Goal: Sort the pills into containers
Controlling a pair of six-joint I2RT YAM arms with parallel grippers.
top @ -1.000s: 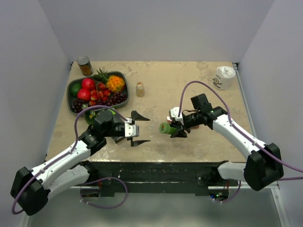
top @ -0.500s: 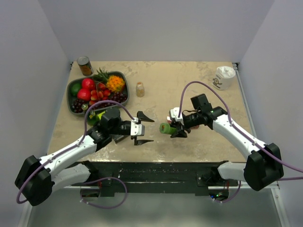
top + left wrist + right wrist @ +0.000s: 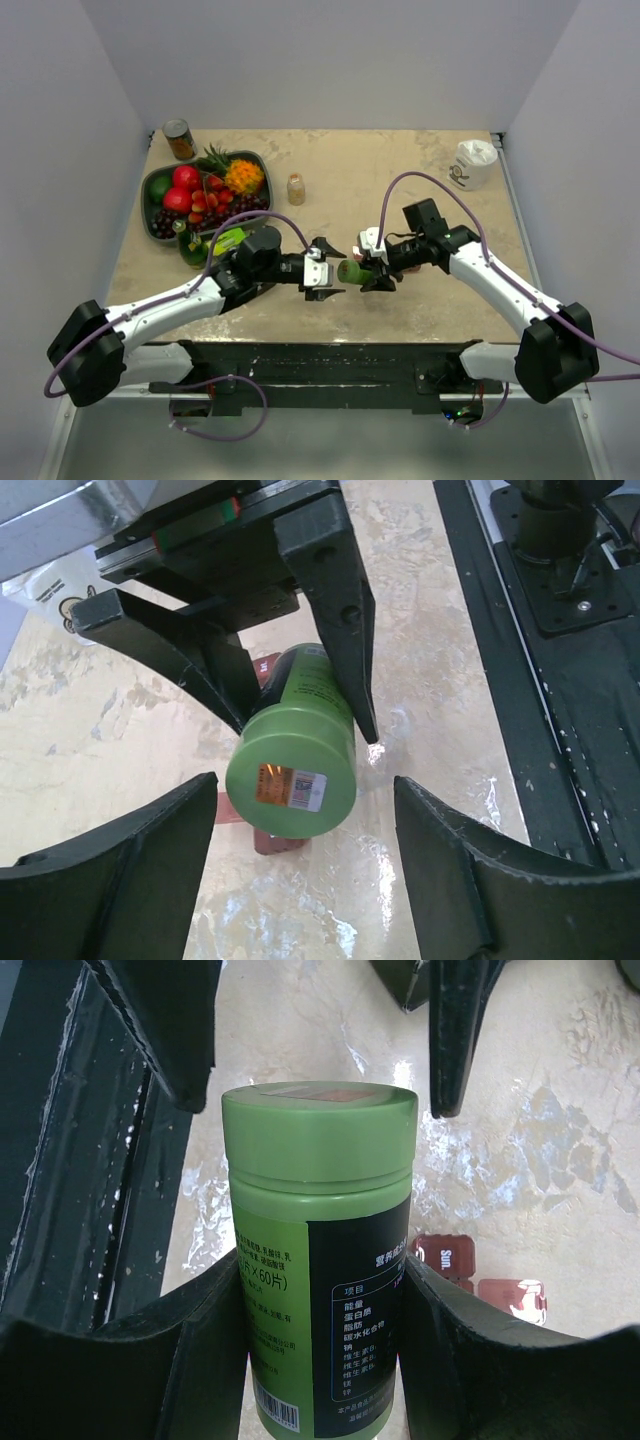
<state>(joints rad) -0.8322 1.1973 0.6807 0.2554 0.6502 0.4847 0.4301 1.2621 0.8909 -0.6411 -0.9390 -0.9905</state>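
My right jaws grip the green bottle [image 3: 318,1260], its cap [image 3: 291,780] between my open left jaws.

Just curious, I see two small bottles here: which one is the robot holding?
The green bottle, clamped sideways in the right gripper. The small amber bottle stands alone on the table near the fruit tray, with no gripper on it.

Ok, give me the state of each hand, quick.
Left hand: open, either side of the green pill bottle, not touching.
Right hand: closed, holding that bottle.
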